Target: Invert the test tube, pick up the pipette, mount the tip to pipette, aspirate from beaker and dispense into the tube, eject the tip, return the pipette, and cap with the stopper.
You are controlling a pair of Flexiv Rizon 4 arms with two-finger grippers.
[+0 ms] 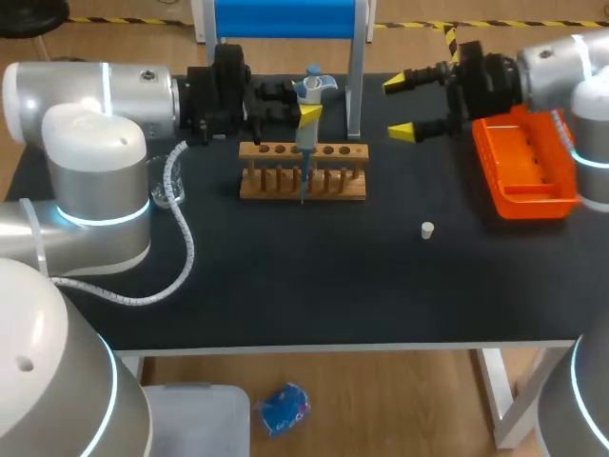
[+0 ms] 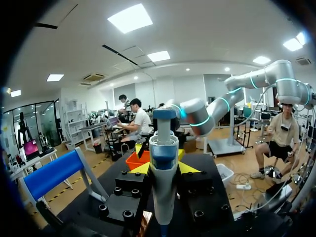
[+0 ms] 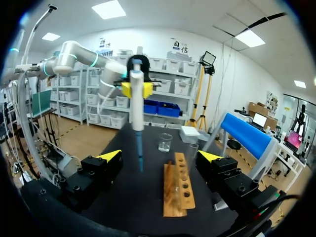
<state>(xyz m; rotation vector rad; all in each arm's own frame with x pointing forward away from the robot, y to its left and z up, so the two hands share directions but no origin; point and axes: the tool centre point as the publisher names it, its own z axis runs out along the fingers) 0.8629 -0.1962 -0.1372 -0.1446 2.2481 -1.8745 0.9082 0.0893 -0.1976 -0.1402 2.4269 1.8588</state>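
2 steps read as done: the pipette is up, gripped by the left fingers, and a blue tip is mounted. It hangs upright over the rack at the middle of the tabletop's far edge, tip end low against the rack's front. I cannot tell whether liquid is drawn or which hole it is over, and the tube is not clear enough to judge.

Right fingers are spread wide, holding nothing, above the far right, beside the orange tray.

Beaker stands near the left edge.

Left to do, by my reading: dispense, eject, return, cap. The stopper lies loose right of the tabletop's middle.
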